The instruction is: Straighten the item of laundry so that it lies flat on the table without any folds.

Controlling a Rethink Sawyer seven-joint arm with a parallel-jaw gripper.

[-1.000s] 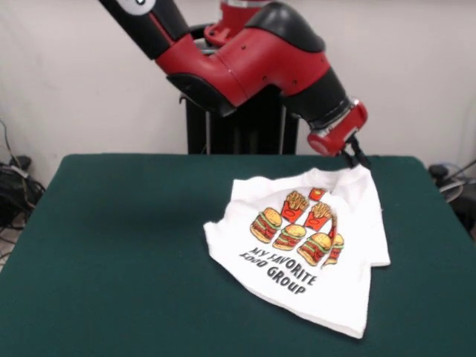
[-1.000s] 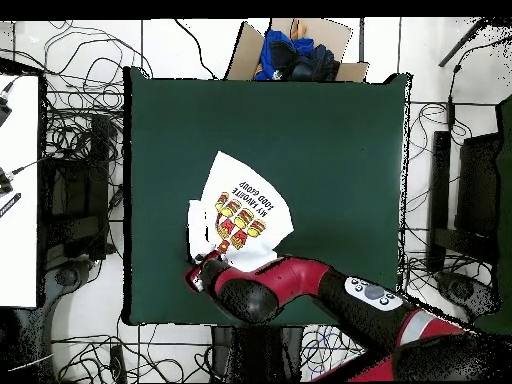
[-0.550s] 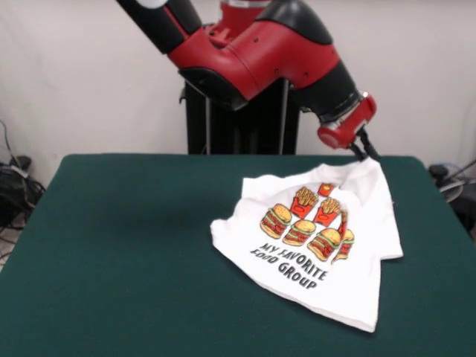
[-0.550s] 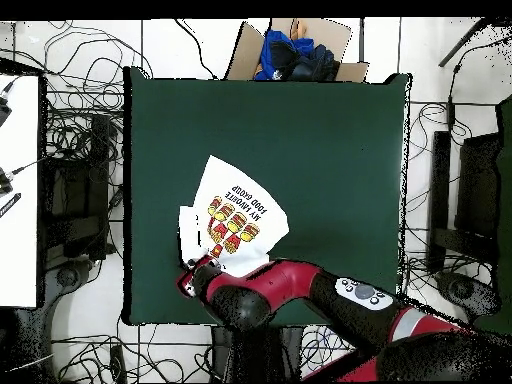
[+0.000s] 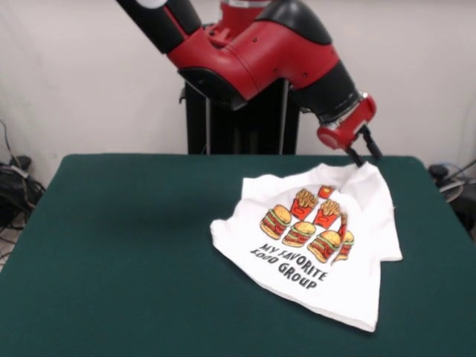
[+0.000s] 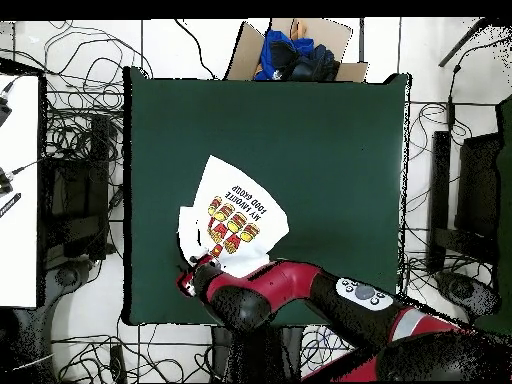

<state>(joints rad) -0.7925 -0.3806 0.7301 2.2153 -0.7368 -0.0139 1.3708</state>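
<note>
1. The small white printed T-shirt lies print-up and rumpled on the dark green matte table, near its right edge in the front view.
2. The black two-fingered gripper hovers spread apart just above the shirt's far corner, holding nothing.

1. The arm has glossy red, rounded shells with black sections between them.
2. A black wrist segment ends in a red collar.
3. The gripper has thin black fingers.
4. The overhead view shows a white round marking on the arm.
</note>
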